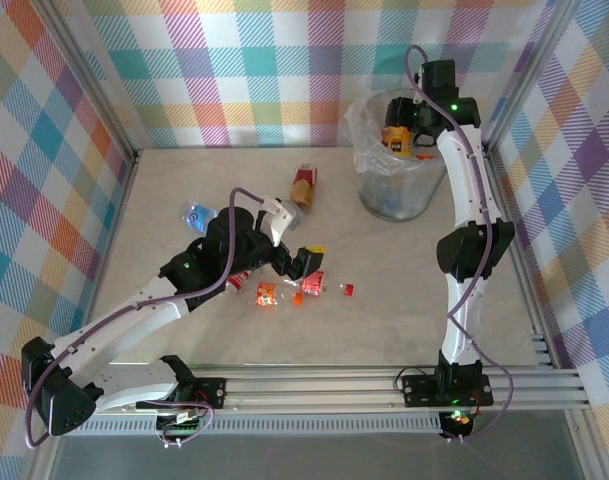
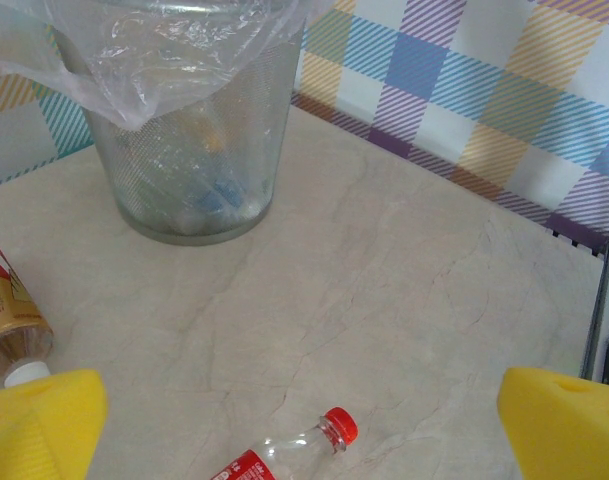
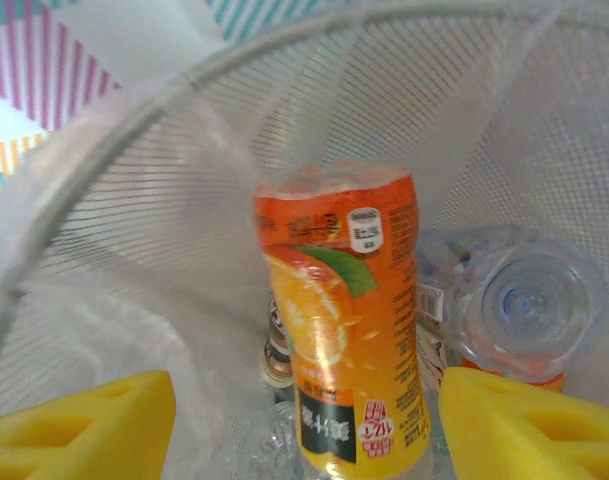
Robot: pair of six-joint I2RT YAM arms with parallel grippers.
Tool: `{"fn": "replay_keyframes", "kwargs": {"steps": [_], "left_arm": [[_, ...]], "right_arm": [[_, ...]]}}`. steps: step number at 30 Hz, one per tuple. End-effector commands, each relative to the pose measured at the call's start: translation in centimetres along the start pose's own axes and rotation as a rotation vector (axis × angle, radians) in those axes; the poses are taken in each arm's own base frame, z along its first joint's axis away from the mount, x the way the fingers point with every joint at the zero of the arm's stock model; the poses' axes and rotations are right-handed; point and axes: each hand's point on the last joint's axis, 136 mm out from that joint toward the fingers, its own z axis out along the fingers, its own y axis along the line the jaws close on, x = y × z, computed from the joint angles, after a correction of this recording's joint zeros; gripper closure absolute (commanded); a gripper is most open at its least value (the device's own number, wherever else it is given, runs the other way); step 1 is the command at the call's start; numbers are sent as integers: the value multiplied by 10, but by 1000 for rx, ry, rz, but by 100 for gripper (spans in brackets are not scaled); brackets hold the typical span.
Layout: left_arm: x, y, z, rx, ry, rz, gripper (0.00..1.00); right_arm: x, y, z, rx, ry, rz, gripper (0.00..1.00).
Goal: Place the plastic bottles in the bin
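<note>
Right gripper (image 1: 409, 135) hangs over the bin (image 1: 369, 195), far right. My left gripper (image 1: 306, 262) is mid-table above scattered bottles (image 1: 269, 295). Left wrist: jaws released wide, with a red-capped clear bottle (image 2: 284, 458) on the table between them. Right wrist: pads (image 3: 84, 425) spread, with the orange juice bottle (image 3: 344, 320) between them, untouched, inside the bin.

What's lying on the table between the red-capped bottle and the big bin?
Nothing. In the left wrist view, the stretch of table from the red-capped bottle up to the bin is bare.
</note>
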Motion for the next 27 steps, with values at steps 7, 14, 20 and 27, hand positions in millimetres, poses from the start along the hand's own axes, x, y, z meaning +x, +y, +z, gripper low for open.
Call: {"fn": "replay_keyframes", "kwargs": {"steps": [7,14,20,27], "left_arm": [[-13,-7,-4,13,-24,19,0],[-11,-5,-1,9,-15,19,0],[-7,-4,3,6,-1,21,0],[-5,-3,4,1,5,22,0]], "right_arm": [[-12,-11,31,45,-71,74,22],[-8,-22,52,61,-58,60,24],[-4,-23,63,45,-46,56,27],[4,-3,71,-82,-11,-47,29]]}}
